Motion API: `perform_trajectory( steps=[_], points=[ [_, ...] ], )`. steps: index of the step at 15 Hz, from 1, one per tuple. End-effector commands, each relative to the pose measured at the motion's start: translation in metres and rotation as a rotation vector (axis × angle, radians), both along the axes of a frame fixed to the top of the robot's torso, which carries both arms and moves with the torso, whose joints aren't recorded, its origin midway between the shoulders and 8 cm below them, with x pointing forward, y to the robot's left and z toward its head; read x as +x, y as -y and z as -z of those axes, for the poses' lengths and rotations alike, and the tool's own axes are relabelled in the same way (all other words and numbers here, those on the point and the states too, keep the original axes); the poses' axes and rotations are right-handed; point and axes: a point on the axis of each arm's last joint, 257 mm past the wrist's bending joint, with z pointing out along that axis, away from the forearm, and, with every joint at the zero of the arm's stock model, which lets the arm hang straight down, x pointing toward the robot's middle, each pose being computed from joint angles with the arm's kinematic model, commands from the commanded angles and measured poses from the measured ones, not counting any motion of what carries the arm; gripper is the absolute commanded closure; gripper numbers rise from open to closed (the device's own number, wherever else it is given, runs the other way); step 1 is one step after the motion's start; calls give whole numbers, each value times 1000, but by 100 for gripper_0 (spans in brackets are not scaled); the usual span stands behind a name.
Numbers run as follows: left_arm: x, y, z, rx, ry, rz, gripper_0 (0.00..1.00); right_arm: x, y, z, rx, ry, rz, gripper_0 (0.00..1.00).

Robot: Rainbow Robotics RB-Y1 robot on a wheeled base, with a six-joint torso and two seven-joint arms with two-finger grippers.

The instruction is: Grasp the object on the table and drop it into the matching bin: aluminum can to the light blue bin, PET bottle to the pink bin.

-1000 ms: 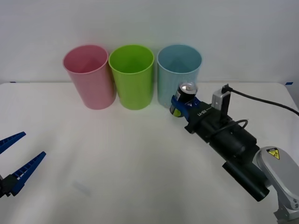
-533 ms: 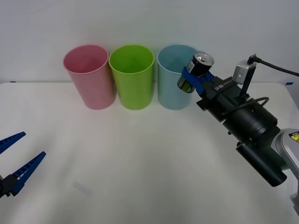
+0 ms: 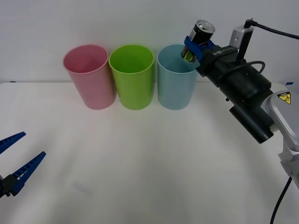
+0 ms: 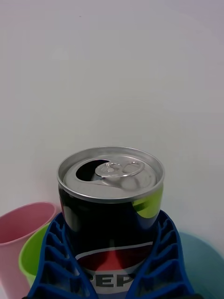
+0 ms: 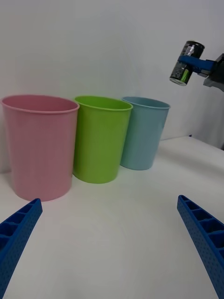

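Observation:
The aluminum can (image 3: pixel 200 36), black with a silver top and a green, red and white label, hangs tilted in the air just above the right rim of the light blue bin (image 3: pixel 176 81). My right gripper (image 3: pixel 196 45) is shut on the can (image 4: pixel 111 205), its blue fingers (image 4: pixel 49 261) clasping both sides. From the left wrist view the can (image 5: pixel 185 62) floats above and to the right of the light blue bin (image 5: pixel 141 133). The pink bin (image 3: pixel 89 77) stands leftmost in the row. My left gripper (image 3: pixel 11 158) waits open, high over the table (image 3: pixel 140 158) at its left edge.
A lime green bin (image 3: pixel 132 76) stands between the pink and light blue bins, all three in a row at the back of the white table. A white wall rises right behind them. A black cable (image 3: pixel 280 205) trails from the right arm.
My right gripper has lifted the can from in the air beside the light blue bin up to above its right rim. The left arm has not moved.

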Motion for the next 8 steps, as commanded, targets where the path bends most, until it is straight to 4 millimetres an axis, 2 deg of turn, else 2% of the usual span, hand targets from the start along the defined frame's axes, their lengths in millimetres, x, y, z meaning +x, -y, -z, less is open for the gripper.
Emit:
perform_trajectory(
  steps=[1, 4, 8],
  points=[
    [0, 0, 0, 0, 0, 0, 0, 32, 3, -10, -16, 8, 52, 100],
    [0, 0, 0, 0, 0, 0, 0, 59, 3, -15, -11, 0, 93, 100],
    [0, 0, 0, 0, 0, 0, 0, 83, 0, -14, -10, -25, 123, 100]
  ],
)
